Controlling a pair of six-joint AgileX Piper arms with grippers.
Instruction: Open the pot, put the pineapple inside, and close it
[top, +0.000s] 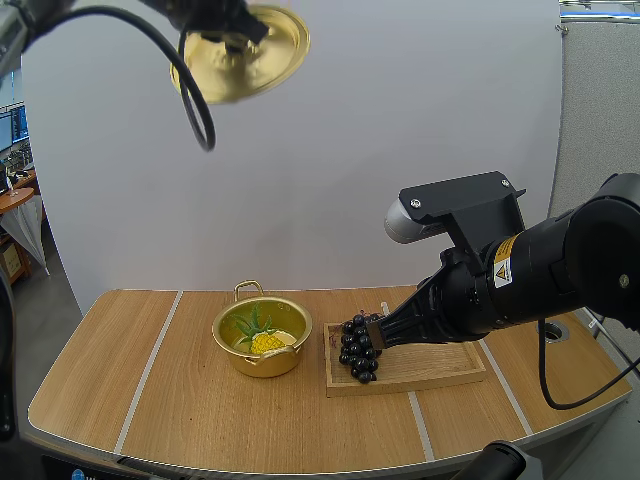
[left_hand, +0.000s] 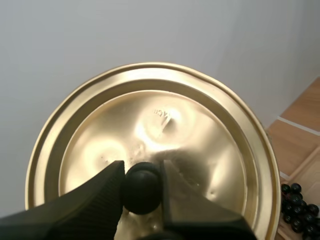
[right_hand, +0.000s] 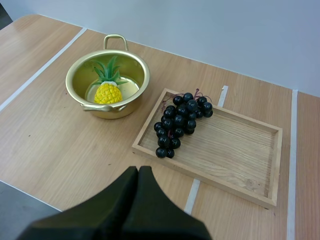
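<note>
A gold pot (top: 262, 337) stands open on the table with a yellow pineapple (top: 266, 342) lying inside it; the right wrist view has the pot (right_hand: 107, 85) and the pineapple (right_hand: 108, 93) too. My left gripper (top: 232, 38) holds the gold lid (top: 245, 55) high above the pot. In the left wrist view its fingers (left_hand: 100, 192) pinch the lid's black knob (left_hand: 142, 187) over the lid (left_hand: 150, 145). My right gripper (top: 378, 330) hovers over the tray's left end, and its fingers (right_hand: 131, 202) lie together as one wedge, holding nothing.
A wooden tray (top: 440, 370) lies right of the pot with a bunch of dark grapes (top: 357, 350) on its left end, and the right wrist view has the tray (right_hand: 240, 165) and grapes (right_hand: 180, 122). White tape lines cross the tabletop.
</note>
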